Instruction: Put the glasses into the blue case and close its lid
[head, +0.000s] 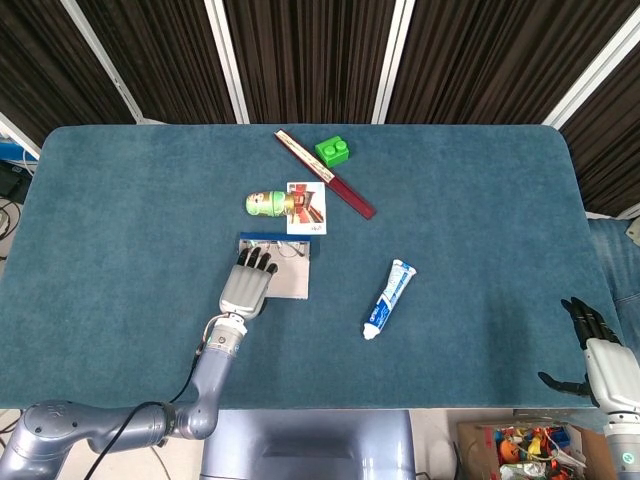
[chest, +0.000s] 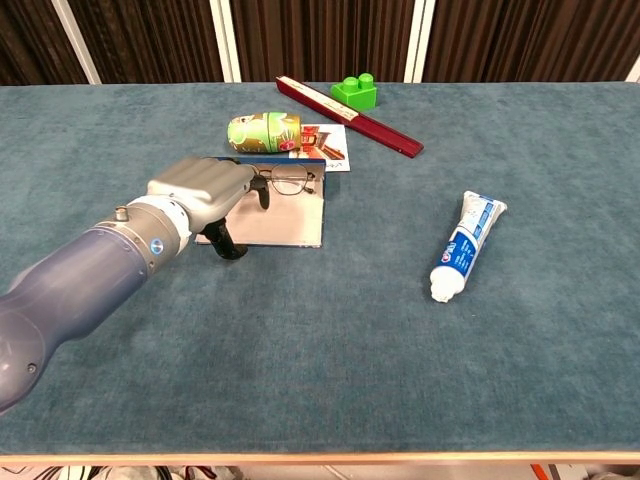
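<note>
My left hand (chest: 205, 190) is over the open blue case (chest: 285, 222), fingers at the glasses (chest: 288, 181); whether they grip, I cannot tell. I judge the glasses are in the case and the lid is to be closed next. My right hand (head: 598, 352) idles with fingers spread, off the table's right edge.

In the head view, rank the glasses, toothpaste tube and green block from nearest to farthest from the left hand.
From the left hand:
1. Glasses, just beyond its fingertips, on the open case.
2. Toothpaste tube, off to its right.
3. Green block, at the table's far side.
</note>
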